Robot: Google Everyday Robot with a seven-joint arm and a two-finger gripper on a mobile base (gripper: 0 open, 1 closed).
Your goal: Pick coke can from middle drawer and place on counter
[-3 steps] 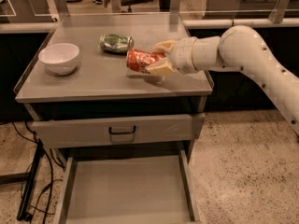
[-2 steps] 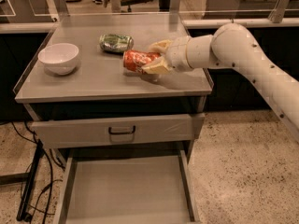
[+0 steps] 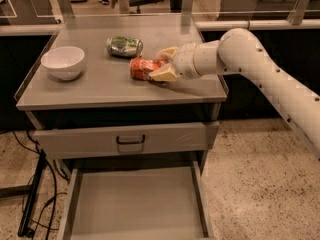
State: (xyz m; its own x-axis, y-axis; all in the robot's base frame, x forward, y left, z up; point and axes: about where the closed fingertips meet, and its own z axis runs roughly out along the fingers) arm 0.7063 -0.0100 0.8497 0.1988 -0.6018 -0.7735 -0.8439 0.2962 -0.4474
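Observation:
The coke can (image 3: 142, 68) is red-orange and lies on its side on the grey counter (image 3: 95, 89), right of centre. My gripper (image 3: 165, 63) reaches in from the right on a white arm and is shut on the can's right end, one cream finger behind it and one in front. The can looks to be resting on the counter top. The middle drawer (image 3: 132, 204) stands pulled open below, its flat grey floor bare.
A green-and-silver can (image 3: 124, 46) lies on its side just behind the coke can. A white bowl (image 3: 63, 62) stands at the counter's left. The upper drawer with a black handle (image 3: 130, 140) is shut. Cables (image 3: 30, 194) lie on the floor at left.
The gripper has moved a little left and down with the coke can, bringing it onto the counter in front of the green can.

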